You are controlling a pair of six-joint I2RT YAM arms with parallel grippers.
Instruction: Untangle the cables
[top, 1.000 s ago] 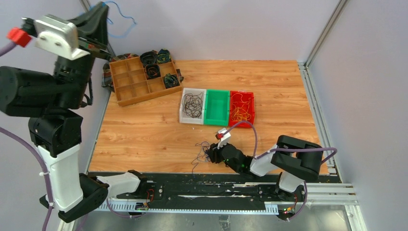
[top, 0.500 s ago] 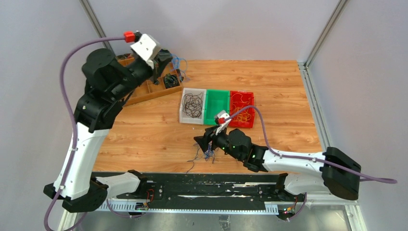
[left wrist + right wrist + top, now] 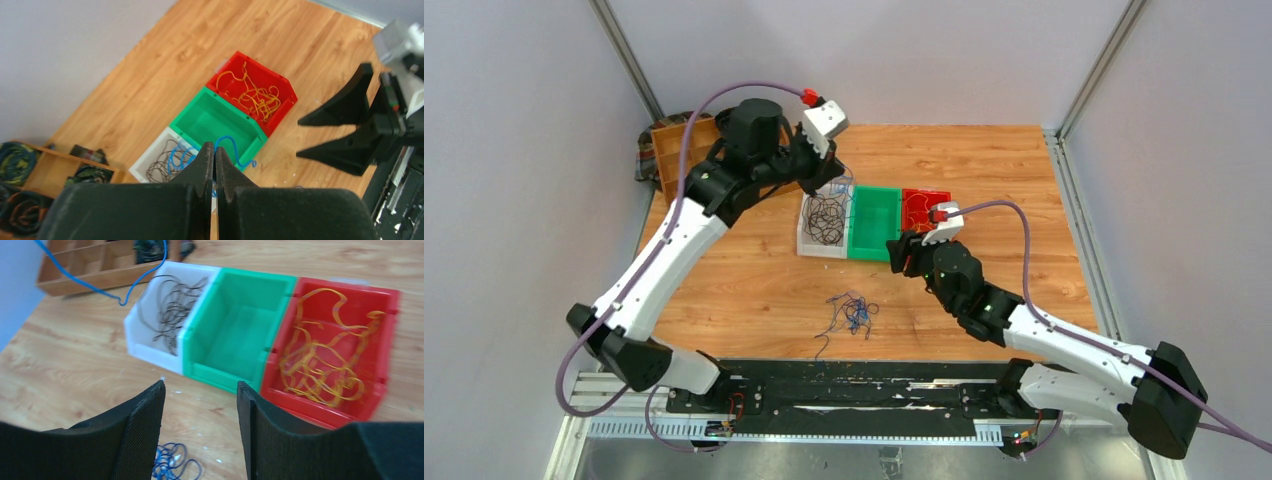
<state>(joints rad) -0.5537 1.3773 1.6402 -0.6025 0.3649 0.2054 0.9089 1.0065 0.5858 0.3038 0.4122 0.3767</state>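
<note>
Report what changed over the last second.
The left gripper, shut on the blue cable, swung down from high on the left to above the white bin. The right gripper left the tangle, rose toward the bins and stands open. The tangle lies about where it was. Both bins and the wooden tray stayed put.
</note>
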